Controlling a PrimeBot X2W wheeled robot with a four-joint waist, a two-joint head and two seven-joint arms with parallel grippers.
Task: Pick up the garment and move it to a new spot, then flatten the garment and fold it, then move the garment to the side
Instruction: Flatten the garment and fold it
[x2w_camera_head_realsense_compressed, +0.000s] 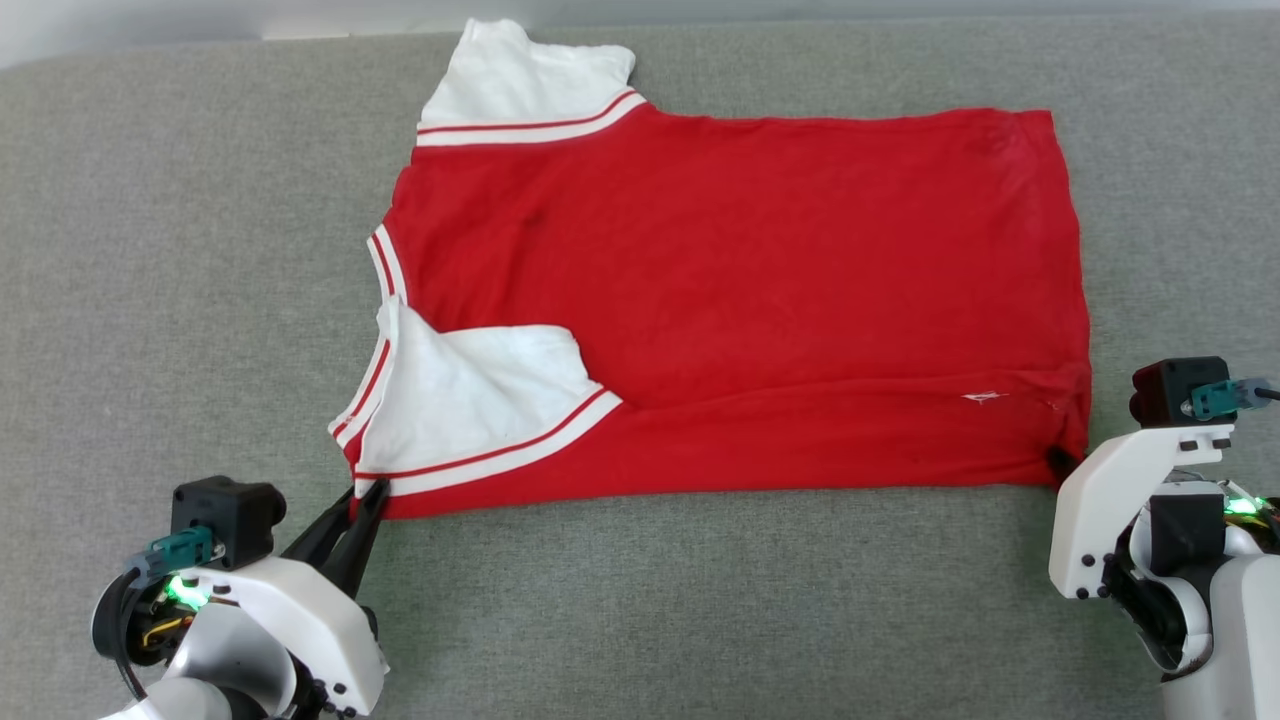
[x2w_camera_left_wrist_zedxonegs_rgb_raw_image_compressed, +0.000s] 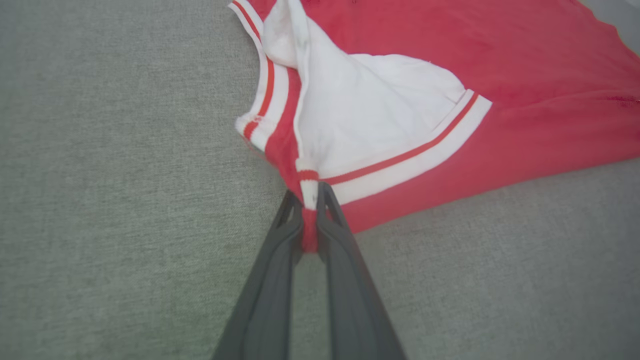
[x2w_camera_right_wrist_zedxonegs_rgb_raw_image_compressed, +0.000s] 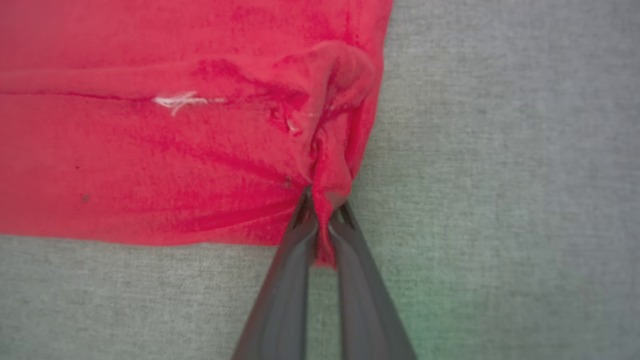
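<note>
I'm looking at the red jersey-style T-shirt with white short sleeves and striped trim (x2w_camera_head_realsense_compressed: 740, 300), lying spread sideways across the middle of the grey woven-fabric bench (x2w_camera_head_realsense_compressed: 150, 300). The collar is facing frame left and the hem frame right. The plain red side is showing, no print visible.

The far white sleeve (x2w_camera_head_realsense_compressed: 520, 75) is sticking out at the upper left. The near white sleeve (x2w_camera_head_realsense_compressed: 480, 390) is lying folded in over the body at lower left. A soft ridge is running along the lower part of the shirt, so I'm judging flattening as mostly done and folding as under way.

The left gripper (x2w_camera_head_realsense_compressed: 365, 505) is sitting at the lower-left corner, its jaws pinching the striped trim and red cloth at the near shoulder. The right gripper (x2w_camera_right_wrist_zedxonegs_rgb_raw_image_compressed: 322, 200) is sitting at the lower-right corner, its jaws pressed together on a bunched tuck of the red hem corner.

I'm reading it as holding both near corners at once so the whole shirt can be dragged toward the bottom of the frame. The right-hand pinch is looking thin, so it could be slipping under pull.
</note>
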